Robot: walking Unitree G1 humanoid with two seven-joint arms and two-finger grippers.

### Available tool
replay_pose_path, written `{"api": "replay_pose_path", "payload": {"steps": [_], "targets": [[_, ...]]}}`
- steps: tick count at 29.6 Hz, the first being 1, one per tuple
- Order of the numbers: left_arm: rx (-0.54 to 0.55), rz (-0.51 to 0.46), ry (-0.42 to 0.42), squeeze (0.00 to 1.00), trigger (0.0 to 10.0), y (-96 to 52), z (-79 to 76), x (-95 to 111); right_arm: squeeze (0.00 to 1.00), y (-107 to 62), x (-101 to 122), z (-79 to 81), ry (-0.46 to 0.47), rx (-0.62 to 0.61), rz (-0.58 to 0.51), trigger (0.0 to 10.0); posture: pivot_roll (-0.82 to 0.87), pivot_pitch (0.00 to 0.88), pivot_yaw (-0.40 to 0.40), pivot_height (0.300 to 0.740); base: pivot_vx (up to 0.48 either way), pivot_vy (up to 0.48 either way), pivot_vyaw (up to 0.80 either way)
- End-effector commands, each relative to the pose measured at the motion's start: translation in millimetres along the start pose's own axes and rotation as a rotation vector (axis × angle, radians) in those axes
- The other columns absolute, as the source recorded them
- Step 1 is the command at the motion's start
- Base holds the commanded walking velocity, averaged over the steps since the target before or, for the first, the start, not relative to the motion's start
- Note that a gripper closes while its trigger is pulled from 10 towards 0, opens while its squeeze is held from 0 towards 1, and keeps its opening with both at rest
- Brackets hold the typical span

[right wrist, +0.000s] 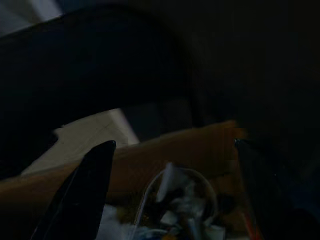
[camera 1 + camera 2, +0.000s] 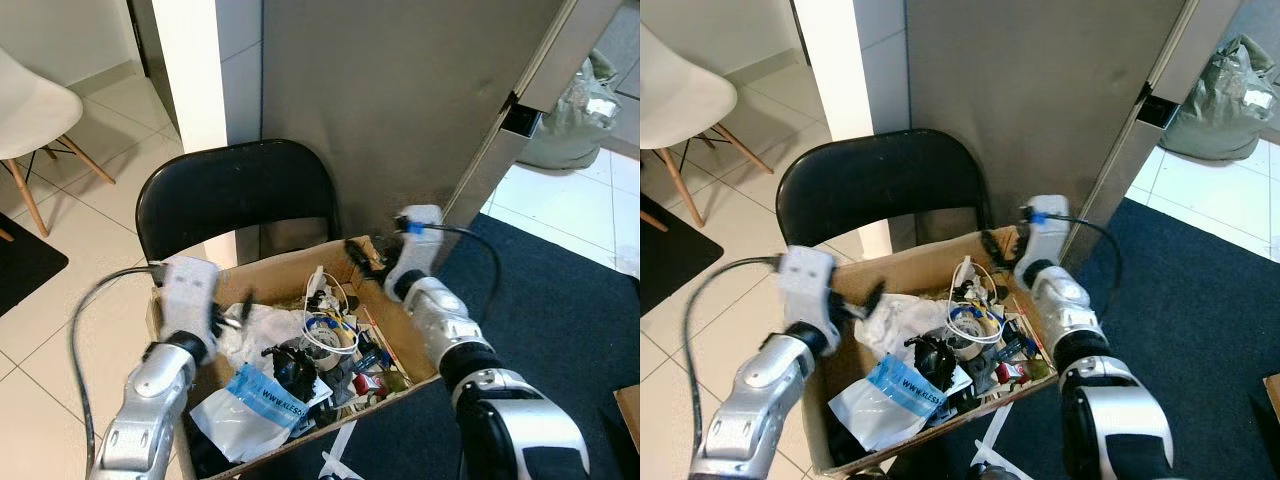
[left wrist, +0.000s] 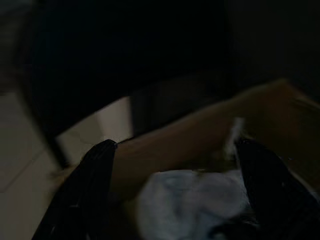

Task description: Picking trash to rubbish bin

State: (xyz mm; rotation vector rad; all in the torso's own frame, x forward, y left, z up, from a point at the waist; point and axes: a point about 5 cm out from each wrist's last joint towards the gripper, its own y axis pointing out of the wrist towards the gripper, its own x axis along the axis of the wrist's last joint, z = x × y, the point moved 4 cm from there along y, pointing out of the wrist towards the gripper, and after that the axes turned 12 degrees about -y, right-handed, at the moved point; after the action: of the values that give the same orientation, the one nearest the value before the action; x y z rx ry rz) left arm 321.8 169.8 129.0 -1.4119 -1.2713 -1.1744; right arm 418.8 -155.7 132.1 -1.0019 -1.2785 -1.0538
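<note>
A cardboard box (image 2: 272, 268) stands on the floor, stuffed with trash: crumpled white plastic (image 2: 268, 325), a blue-and-white bag (image 2: 255, 405), a coil of white cable (image 2: 325, 335) and small dark bits. My left gripper (image 2: 230, 316) hovers over the box's left side, open, its fingers just beside the white plastic (image 3: 190, 200). At the box's far right corner my right gripper (image 2: 362, 262) is open too, to the right of the cable coil (image 1: 177, 200). Nothing is held by either gripper.
A black folding chair (image 2: 235, 190) stands right behind the box, against a grey panel (image 2: 400, 100). Dark blue carpet (image 2: 570, 300) lies to the right, with a grey bag (image 2: 580, 110) beyond it. A white chair (image 2: 30, 110) sits far left on pale tiles.
</note>
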Motion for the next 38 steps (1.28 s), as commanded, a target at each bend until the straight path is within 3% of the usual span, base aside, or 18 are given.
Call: {"api": "replay_pose_path", "payload": {"steps": [1, 3, 5, 7, 9, 10, 11, 12, 19, 27, 32, 38], "targets": [[0.031, 0.022, 0.002, 0.0, 10.0, -3.4, 4.2, -7.3, 0.0, -7.1, 3.1, -14.6, -0.001, -0.054, -0.041, 10.0, 0.08, 0.16, -0.077, 0.74, 0.0, 0.0, 0.0], [0.051, 0.004, 0.022, 0.0, 10.0, -6.0, 5.0, -4.2, 0.0, -18.6, 13.8, -31.8, -0.005, -0.129, -0.126, 10.0, 0.07, 0.158, -0.079, 0.74, 0.0, 0.0, 0.0], [0.051, 0.004, 0.022, 0.0, 10.0, -6.0, 5.0, -4.2, 0.0, -18.6, 13.8, -31.8, -0.005, -0.129, -0.126, 10.0, 0.07, 0.158, -0.079, 0.74, 0.0, 0.0, 0.0], [0.123, -0.034, -0.017, 0.0, 10.0, -8.3, 9.9, -2.2, 0.0, -29.8, 6.1, -34.2, 0.071, -0.129, -0.128, 10.0, 0.06, 0.153, -0.074, 0.74, 0.0, 0.0, 0.0], [0.123, -0.034, -0.017, 0.0, 10.0, -8.3, 9.9, -2.2, 0.0, -29.8, 6.1, -34.2, 0.071, -0.129, -0.128, 10.0, 0.06, 0.153, -0.074, 0.74, 0.0, 0.0, 0.0], [0.147, -0.046, -0.029, 0.0, 10.0, -9.3, 11.6, -2.0, 0.0, -35.6, -4.7, -31.2, 0.127, -0.114, -0.102, 10.0, 0.05, 0.154, -0.072, 0.74, 0.0, 0.0, 0.0], [0.147, -0.046, -0.029, 0.0, 10.0, -9.3, 11.6, -2.0, 0.0, -35.6, -4.7, -31.2, 0.127, -0.114, -0.102, 10.0, 0.05, 0.154, -0.072, 0.74, 0.0, 0.0, 0.0], [0.159, -0.062, -0.035, 0.0, 10.0, -11.2, 10.9, -0.8, 0.0, -49.9, -18.4, -20.6, 0.119, -0.06, -0.086, 10.0, 0.06, 0.149, -0.056, 0.74, 0.0, 0.0, 0.0], [0.123, -0.055, -0.033, 0.0, 10.0, -11.9, 8.4, -1.2, 0.0, -69.7, -32.0, 7.9, 0.069, 0.079, -0.057, 10.0, 0.05, 0.146, -0.04, 0.74, 0.0, 0.0, 0.0], [0.095, -0.044, -0.036, 0.0, 10.0, -10.7, 0.0, -5.9, 0.0, -73.3, -35.9, 25.6, 0.096, 0.148, -0.027, 10.0, 0.05, 0.107, -0.041, 0.74, 0.0, 0.0, 0.0], [0.099, -0.04, -0.002, 0.0, 10.0, -8.8, 1.5, -7.5, 0.0, -76.5, -46.8, 47.0, 0.095, 0.266, 0.026, 10.0, 0.08, 0.098, -0.062, 0.74, 0.0, 0.0, 0.0], [0.106, -0.044, 0.0, 0.0, 10.0, -9.1, 5.4, -5.0, 0.0, -78.2, -47.0, 51.1, 0.122, 0.262, 0.023, 10.0, 0.09, 0.097, -0.033, 0.74, 0.0, 0.0, 0.0]]}}
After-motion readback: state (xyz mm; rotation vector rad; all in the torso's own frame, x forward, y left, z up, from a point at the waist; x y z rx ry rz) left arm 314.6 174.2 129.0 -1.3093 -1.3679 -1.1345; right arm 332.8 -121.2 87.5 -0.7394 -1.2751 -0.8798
